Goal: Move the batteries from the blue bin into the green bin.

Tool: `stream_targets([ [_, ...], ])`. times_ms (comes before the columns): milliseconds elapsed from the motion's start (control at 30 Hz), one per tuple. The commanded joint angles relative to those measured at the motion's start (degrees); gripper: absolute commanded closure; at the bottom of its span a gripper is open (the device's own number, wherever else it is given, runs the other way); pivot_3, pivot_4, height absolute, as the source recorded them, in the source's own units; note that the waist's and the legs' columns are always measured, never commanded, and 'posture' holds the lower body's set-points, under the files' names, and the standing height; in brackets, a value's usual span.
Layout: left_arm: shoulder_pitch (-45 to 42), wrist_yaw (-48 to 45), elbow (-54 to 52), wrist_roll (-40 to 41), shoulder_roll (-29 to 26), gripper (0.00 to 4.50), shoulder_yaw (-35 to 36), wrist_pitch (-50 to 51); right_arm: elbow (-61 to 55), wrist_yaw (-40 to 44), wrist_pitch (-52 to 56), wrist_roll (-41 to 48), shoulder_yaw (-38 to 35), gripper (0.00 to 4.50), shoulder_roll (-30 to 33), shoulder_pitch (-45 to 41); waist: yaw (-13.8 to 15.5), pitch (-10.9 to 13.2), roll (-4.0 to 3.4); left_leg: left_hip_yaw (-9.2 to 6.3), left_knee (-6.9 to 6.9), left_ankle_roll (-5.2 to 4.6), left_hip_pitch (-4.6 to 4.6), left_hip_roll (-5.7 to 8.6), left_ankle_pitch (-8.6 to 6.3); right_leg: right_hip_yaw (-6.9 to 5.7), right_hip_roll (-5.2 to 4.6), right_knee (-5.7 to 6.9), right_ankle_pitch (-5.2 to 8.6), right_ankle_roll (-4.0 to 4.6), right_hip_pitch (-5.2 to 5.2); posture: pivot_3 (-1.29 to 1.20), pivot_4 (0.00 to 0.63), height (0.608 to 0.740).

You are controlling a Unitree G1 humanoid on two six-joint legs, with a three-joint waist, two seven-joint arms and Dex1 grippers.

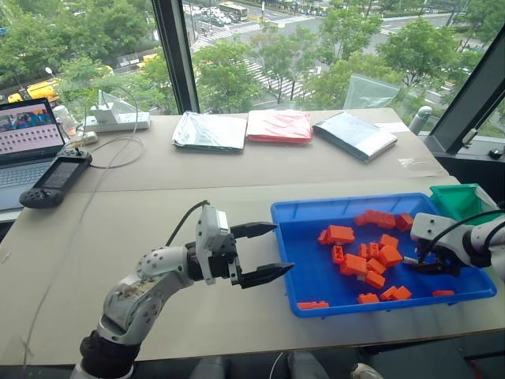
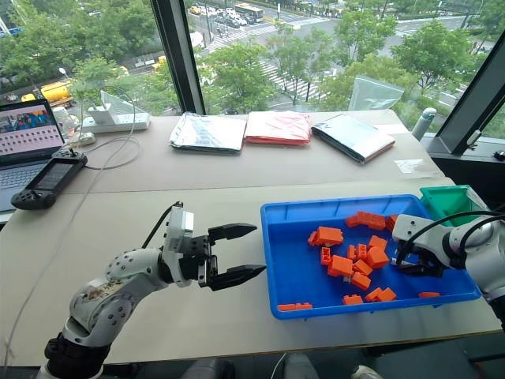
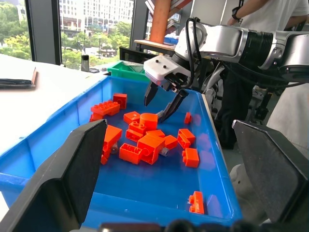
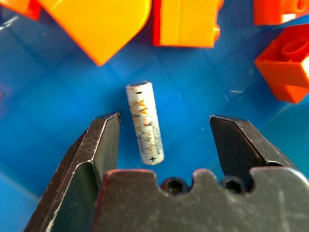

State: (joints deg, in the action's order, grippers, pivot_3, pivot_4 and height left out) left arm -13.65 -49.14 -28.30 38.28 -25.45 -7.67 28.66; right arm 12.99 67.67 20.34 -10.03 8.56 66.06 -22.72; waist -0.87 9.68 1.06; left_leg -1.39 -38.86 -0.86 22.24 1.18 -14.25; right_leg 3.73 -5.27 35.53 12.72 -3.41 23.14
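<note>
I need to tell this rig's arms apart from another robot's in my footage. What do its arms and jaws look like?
Both arms have silver-grey rounded shells with black joints. The left gripper and right gripper each have a white housing, two black pointed jaws, and a black cable looping from the housing back along the forearm.
</note>
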Motion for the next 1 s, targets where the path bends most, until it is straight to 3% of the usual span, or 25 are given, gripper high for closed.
stream_targets([
  [33,-0.16,0.04,-1.77,-0.18,0.10,0.00,0.11,-1.22,1.44,2.05,-0.07,-0.57,1.73,1.07,-0.24,-0.14,0.01,-0.01,0.02,0.00,0.00,0.00,0.00,0.00,0.00,0.00,-0.01,0.00,0.00,0.00,0.00,0.00,0.150,0.740],
  [133,-0.05,0.23,-1.91,-0.17,0.04,0.00,0.12,-1.15,0.81,3.50,0.07,-0.15,1.89,1.68,-0.18,0.22,0.11,-0.03,0.09,-0.01,-0.01,0.00,0.01,-0.01,0.00,0.00,-0.02,-0.01,0.00,0.00,-0.02,0.00,0.150,0.740],
  [367,-0.18,0.19,-1.54,-0.34,0.09,0.00,0.08,-1.38,-0.93,6.36,0.82,0.80,1.78,4.08,-0.22,1.45,0.08,-0.08,0.18,-0.02,-0.02,0.00,0.00,-0.02,0.00,-0.01,-0.01,0.00,0.00,0.00,-0.02,0.00,0.150,0.740],
  [400,-0.23,0.14,-1.44,-0.35,0.09,0.00,0.09,-1.40,-1.09,6.33,0.90,0.80,1.62,4.26,-0.27,1.51,0.09,-0.10,0.20,-0.02,-0.01,0.00,0.00,-0.02,0.00,-0.01,-0.01,0.00,0.00,0.00,-0.02,0.00,0.150,0.740],
  [567,0.35,0.11,-2.08,-0.18,-0.07,0.00,0.11,-1.34,-2.81,2.68,3.24,0.62,-1.39,4.25,-0.36,1.58,0.09,-0.10,0.21,-0.03,-0.01,0.00,0.00,-0.02,0.00,-0.01,-0.01,0.00,0.00,0.00,-0.01,0.00,0.150,0.740],
  [833,2.02,-0.14,-3.15,-0.38,-0.50,0.00,0.23,-1.92,-15.13,-10.01,25.28,1.58,-18.59,4.25,-0.94,5.40,0.45,-0.09,0.13,-0.05,0.01,0.00,0.11,0.02,0.00,0.02,-0.05,0.14,0.01,0.00,0.15,0.00,0.150,0.740],
  [1000,3.10,-0.92,-4.53,1.63,-1.69,0.00,0.23,-0.11,-14.69,-27.33,34.64,-4.43,-24.27,4.25,-3.89,-0.80,0.24,-0.09,0.14,-0.02,-0.02,0.00,0.10,0.02,0.00,0.04,-0.07,0.15,0.01,0.00,0.14,0.00,0.150,0.740],
])
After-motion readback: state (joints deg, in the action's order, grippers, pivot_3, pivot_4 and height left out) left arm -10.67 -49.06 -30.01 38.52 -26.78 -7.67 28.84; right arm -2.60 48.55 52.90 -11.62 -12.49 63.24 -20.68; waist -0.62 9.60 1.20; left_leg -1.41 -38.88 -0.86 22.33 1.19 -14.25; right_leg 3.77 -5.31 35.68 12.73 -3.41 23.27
